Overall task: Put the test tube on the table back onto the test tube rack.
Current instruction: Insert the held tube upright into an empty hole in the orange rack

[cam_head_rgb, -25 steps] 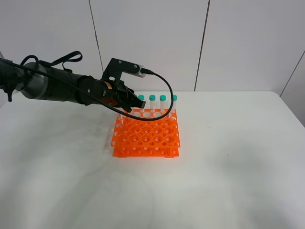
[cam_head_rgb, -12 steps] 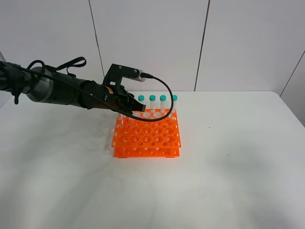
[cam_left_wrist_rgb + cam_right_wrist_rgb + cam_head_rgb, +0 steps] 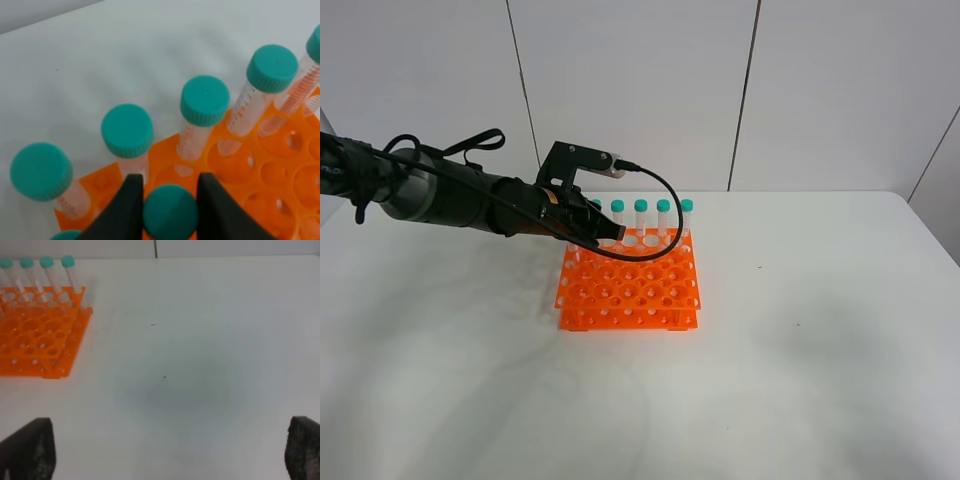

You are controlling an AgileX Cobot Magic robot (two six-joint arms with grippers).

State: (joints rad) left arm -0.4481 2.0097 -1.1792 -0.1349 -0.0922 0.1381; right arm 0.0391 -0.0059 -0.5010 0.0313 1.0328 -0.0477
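Observation:
The orange test tube rack (image 3: 630, 285) stands on the white table (image 3: 800, 330). Several teal-capped tubes (image 3: 663, 206) stand in its back row. My left gripper (image 3: 612, 238) hangs over the rack's back-left part. In the left wrist view it (image 3: 169, 194) is shut on the teal cap of a test tube (image 3: 170, 215), held upright just in front of the back-row tubes (image 3: 205, 100). That tube's lower part is hidden. My right gripper (image 3: 165, 460) is open and empty over bare table, well right of the rack (image 3: 35, 335).
White wall panels rise behind the table. The left arm's black cable (image 3: 670, 200) loops over the back-row tubes. The table's back edge (image 3: 790, 193) runs just behind the rack.
My left gripper has shifted slightly lower over the rack's back-left holes, carrying the tube. The right arm has not visibly moved.

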